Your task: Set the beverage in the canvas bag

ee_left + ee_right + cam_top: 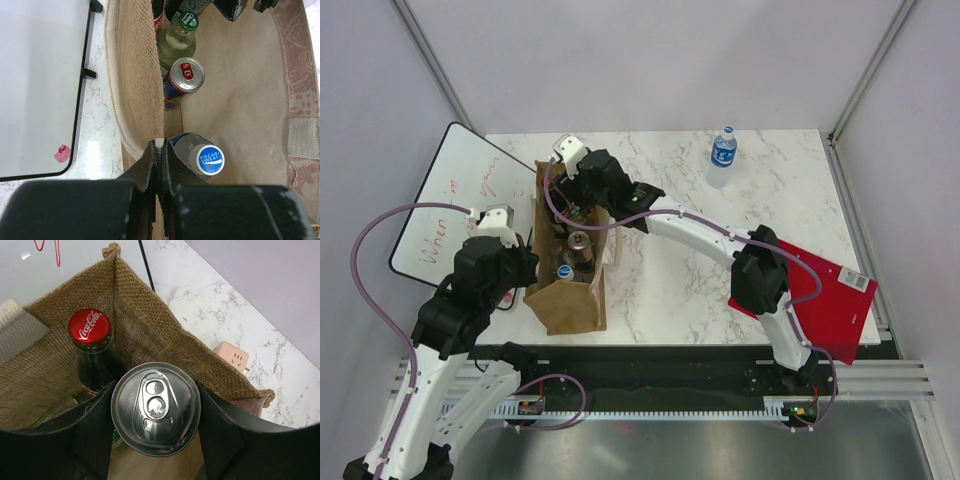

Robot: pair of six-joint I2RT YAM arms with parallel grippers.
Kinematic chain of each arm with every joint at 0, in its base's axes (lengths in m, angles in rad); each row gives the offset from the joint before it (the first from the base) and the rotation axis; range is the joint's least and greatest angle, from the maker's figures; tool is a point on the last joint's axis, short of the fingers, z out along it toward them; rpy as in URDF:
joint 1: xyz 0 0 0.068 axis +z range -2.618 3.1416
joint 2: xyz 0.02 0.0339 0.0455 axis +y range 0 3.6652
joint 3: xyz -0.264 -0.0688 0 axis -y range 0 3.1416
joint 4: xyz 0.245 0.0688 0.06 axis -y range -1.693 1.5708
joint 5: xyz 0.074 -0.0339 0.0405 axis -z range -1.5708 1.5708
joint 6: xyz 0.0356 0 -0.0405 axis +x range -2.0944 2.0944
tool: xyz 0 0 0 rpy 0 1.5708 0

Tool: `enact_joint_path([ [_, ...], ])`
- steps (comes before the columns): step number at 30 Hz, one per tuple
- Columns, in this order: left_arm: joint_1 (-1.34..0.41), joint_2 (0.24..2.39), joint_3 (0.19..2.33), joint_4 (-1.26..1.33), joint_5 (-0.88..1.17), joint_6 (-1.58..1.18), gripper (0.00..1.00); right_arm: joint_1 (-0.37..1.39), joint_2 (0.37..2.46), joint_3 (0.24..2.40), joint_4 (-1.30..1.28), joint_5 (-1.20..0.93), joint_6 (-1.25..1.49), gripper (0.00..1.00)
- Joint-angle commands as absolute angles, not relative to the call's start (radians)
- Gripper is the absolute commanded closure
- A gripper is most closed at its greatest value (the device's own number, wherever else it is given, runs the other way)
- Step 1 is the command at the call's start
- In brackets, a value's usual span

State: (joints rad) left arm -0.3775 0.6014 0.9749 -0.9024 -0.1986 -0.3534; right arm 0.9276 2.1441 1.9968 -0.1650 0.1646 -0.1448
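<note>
Bearing the canvas bag (570,300), the marbled table (665,300) sits between pale walls (650,60).

White marble table (670,290), canvas bag (565,305), water bottle (723,152), whiteboard (440,200), red folder (835,300)

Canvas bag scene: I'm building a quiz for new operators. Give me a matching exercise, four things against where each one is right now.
Things:
1. silver can
2. Coca-Cola bottle
3. blue-capped water bottle
4. canvas bag rim

Places:
A. standing on the marble table, far side, apart from the bag
B. pinched by the shut left gripper
C. held by the right gripper, a finger on each side
D. standing inside the bag, ungripped

Pairs: 1-C, 2-D, 3-A, 4-B.
</note>
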Motion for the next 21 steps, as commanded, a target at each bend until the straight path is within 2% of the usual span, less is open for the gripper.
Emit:
enact_joint_path([
  [1,-0.379,0.595,0.977,-0.861,-0.163,-0.353,0.98,0.936,2.152,1.994,-0.015,0.198,-0.155,1.00],
  [14,-0.379,0.583,0.979,-0.871,-0.167,-0.356,0.98,0.933,2.201,1.957,0.055,0.216,-0.121,0.99],
  [17,-0.379,0.583,0.979,-0.871,-0.163,-0.360,0.98,0.934,2.201,1.945,0.061,0.247,-0.100,0.82],
  [18,-0.379,0.583,0.980,-0.870,-0.163,-0.360,0.98,0.933,2.197,1.942,0.061,0.252,-0.094,0.72],
  [20,-0.379,0.583,0.979,-0.871,-0.163,-0.362,0.98,0.933,2.192,1.933,0.058,0.252,-0.084,0.63],
  [21,-0.379,0.583,0.977,-0.870,-0.163,-0.364,0.98,0.933,2.184,1.931,0.052,0.252,-0.080,0.55],
])
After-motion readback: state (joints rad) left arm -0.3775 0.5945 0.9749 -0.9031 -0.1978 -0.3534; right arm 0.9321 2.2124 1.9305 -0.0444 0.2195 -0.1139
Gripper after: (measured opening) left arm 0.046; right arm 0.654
